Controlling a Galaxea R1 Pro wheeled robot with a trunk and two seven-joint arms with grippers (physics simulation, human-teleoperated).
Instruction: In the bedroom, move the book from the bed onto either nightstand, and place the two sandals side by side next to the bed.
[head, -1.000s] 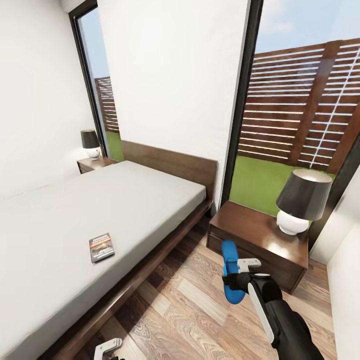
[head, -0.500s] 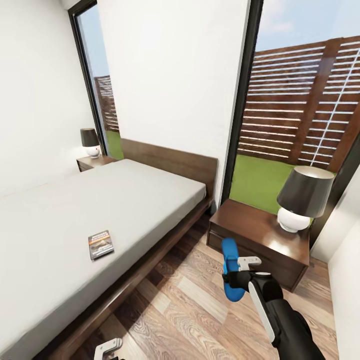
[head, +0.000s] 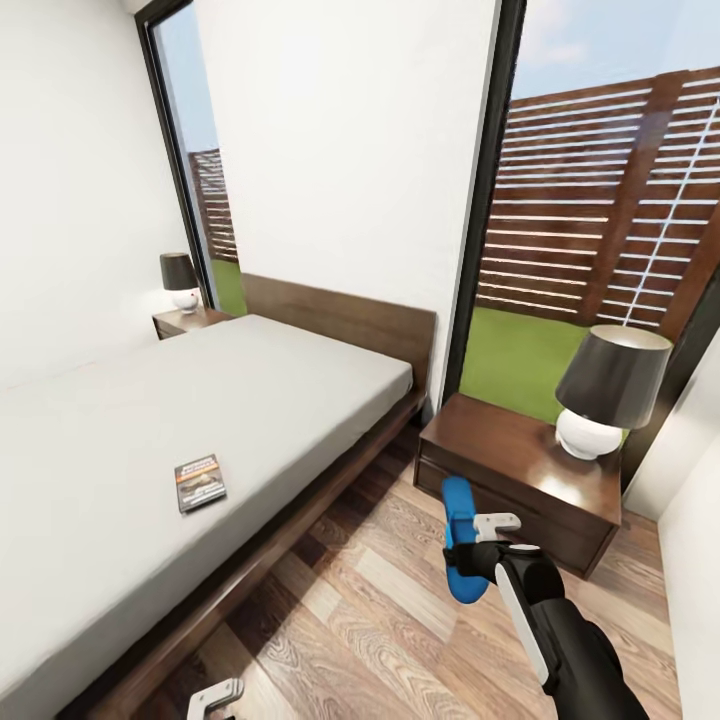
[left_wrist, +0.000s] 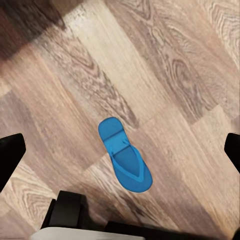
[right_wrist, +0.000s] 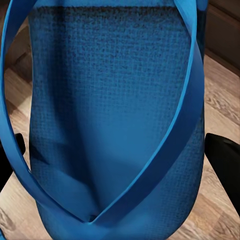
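Since a second ago our head view is drifting slightly, the bed (head: 230, 400) sliding upward, while our right gripper (head: 470, 550) is still clamping one blue sandal (head: 460, 535) above the floor (head: 370, 610) between bed and nightstand (head: 500, 460). We are hanging our left gripper (left_wrist: 120, 150), jaws spread, directly over the second sandal (left_wrist: 124, 155), whose long axis lies diagonal to them. The book (head: 200, 483) is lying on the mattress.

Bright daylight — soft, slightly blurry
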